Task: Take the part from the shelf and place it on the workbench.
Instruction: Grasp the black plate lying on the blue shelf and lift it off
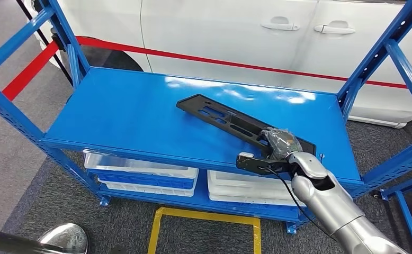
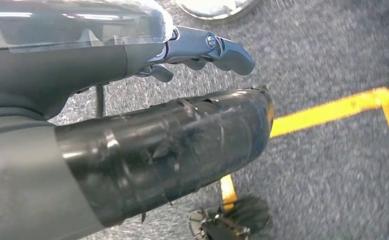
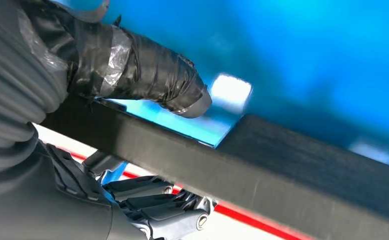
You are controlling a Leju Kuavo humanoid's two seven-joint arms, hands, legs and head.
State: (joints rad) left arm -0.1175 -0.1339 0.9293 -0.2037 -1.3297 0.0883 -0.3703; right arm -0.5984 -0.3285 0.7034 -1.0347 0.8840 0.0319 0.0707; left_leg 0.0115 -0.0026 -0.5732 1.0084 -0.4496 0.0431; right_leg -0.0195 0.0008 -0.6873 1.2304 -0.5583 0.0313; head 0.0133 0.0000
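Observation:
A long black slotted part (image 1: 220,116) lies slantwise on the blue shelf (image 1: 119,111), its near end at the front right edge. My right hand (image 1: 282,143) grips that near end. In the right wrist view the taped thumb (image 3: 152,75) sits on one face of the part (image 3: 292,175) and the fingers (image 3: 157,207) curl against the other. My left hand (image 2: 157,140) hangs over grey carpet with its fingers (image 2: 222,50) stretched out and holding nothing.
White and blue bins (image 1: 140,172) sit on the lower shelf. Blue uprights (image 1: 384,53) frame both ends of the shelf. A white car (image 1: 220,32) stands right behind it. Yellow tape (image 1: 204,217) marks the carpet in front.

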